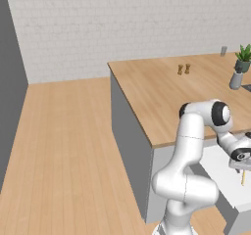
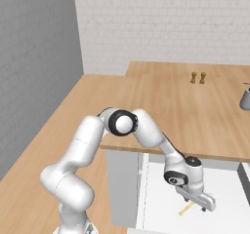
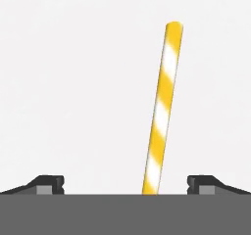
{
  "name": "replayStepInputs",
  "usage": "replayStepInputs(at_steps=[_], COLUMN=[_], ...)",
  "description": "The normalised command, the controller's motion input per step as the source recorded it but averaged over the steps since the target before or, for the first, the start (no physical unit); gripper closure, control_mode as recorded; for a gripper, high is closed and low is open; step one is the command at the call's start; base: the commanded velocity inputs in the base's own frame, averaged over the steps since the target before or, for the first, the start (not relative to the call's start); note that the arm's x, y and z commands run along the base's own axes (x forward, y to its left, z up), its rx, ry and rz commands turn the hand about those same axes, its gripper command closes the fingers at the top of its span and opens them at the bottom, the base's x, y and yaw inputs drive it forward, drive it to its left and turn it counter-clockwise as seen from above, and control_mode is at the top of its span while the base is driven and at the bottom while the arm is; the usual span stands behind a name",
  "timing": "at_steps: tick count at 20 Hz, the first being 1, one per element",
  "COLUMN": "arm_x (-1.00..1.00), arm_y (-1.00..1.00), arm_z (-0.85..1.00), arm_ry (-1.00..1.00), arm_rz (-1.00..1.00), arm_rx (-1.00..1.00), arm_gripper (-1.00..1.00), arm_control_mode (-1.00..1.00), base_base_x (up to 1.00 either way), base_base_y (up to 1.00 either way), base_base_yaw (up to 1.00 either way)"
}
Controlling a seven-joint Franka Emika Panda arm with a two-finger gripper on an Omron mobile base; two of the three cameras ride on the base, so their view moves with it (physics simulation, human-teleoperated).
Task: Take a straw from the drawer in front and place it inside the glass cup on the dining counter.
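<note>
**Spread jaws low over the striped straw in the open drawer**

Pulled out below the edge of the dining counter: the drawer, white interior exposed. Lying flat on its white floor: the straw, yellow with white stripes in the hand view, running there from about 6 o'clock up toward 12 o'clock with a slight lean to 1 o'clock. Seen in the right base view as a short pale-yellow sliver at 7 o'clock of the hand; in the left base view as a thin tan stick just below the hand.

Reaching down into the drawer from the white arm: the gripper, jaws released and set wide, nothing clamped. Both dark fingertips at the bottom of the hand view, one at 8 o'clock and one at 4 o'clock, the straw's near end between them and nearer the 4 o'clock tip. Touching or just above the drawer floor: cannot tell.

Far back on the light-wood top in the left base view, near 1 o'clock: the glass cup, upright, well apart from the drawer. Just beside it toward 3 o'clock: a potted plant, and in front of that a grey pump bottle. Mid-counter: two small brown shakers, side by side.
</note>
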Motion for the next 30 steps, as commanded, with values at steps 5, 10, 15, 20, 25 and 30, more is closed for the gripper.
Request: replayStepInputs(at_steps=[5,10,15,20,25,30], arm_x=[0.14,0.36,0.33,0.15,0.19,0.20], arm_y=[0.11,0.30,0.17,-0.02,0.00,0.00], arm_z=[-0.25,-0.16,-0.39,-0.80,-0.85,-0.88], arm_ry=[0.00,0.00,0.00,0.00,0.00,0.00], arm_rz=[-0.17,-0.16,-0.14,-0.13,-0.13,-0.13], arm_rx=[0.00,0.00,0.00,0.00,0.00,0.00], arm_gripper=[-1.00,-1.00,-1.00,-1.00,1.00,1.00], arm_control_mode=[-1.00,-1.00,-1.00,-1.00,-1.00,-1.00], base_base_x=[0.00,0.00,0.00,0.00,0.00,0.00], base_base_y=[0.00,0.00,0.00,0.00,0.00,0.00], base_base_yaw=[0.00,0.00,0.00,0.00,0.00,0.00])
